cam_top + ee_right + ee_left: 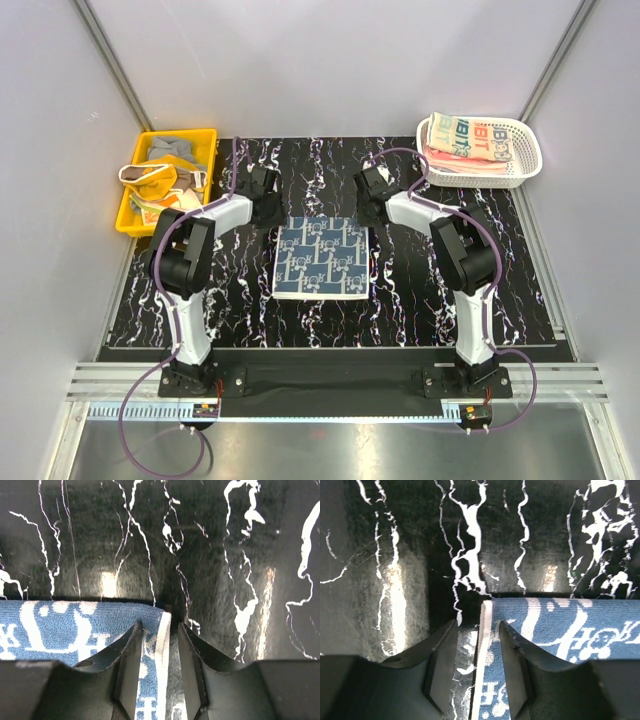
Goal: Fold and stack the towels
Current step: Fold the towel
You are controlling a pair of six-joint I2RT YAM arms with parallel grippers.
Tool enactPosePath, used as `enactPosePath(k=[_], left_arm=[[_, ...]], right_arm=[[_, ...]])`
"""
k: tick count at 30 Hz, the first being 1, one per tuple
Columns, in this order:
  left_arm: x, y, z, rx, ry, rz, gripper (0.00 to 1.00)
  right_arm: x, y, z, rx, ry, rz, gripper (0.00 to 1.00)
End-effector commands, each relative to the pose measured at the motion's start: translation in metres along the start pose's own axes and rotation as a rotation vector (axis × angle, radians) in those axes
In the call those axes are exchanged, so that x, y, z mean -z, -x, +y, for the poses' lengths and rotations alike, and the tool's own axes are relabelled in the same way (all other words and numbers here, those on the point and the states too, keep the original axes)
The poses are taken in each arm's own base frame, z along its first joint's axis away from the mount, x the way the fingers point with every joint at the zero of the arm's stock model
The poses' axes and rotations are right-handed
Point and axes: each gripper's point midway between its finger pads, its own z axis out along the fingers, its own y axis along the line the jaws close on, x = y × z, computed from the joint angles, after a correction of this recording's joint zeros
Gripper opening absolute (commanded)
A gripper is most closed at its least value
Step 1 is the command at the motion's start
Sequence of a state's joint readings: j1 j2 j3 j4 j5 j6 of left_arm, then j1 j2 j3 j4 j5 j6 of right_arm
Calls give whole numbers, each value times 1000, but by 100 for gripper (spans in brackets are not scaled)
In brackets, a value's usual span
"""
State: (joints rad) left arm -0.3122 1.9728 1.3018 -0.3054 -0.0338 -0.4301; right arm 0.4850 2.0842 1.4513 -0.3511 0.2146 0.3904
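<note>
Where the glossy black mat veined in white like marble (420, 290) covers the table, one dark navy cloth towel with a pale printed pattern (322, 258) lies flat at its middle, folded to a near square. Left gripper (477, 630): at the towel's far left corner, fingers parted at a middling gap astride the white hem, one over bare mat, one over cloth, not clamped. Right gripper (159, 627): at the far right corner, astride the hem likewise, gap somewhat narrower. White lattice plastic basket (528, 160), far right: a folded cream towel with red and teal letter blocks (478, 135) on a folded pink towel (450, 158). Yellow plastic tray (127, 200), far left: crumpled grey and cream cloths (165, 165). Surround: plain pale grey walls (330, 60); ribbed aluminium rail (330, 382) along the near edge.
</note>
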Motion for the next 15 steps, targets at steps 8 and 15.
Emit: enactPosePath(k=[8, 15], left_arm=[[-9, 23, -16, 56, -135, -42, 47], [-22, 14, -11, 74, -128, 1, 40]], right_arm=[[-7, 27, 10, 23, 125, -38, 41], [-4, 35, 12, 46, 136, -44, 40]])
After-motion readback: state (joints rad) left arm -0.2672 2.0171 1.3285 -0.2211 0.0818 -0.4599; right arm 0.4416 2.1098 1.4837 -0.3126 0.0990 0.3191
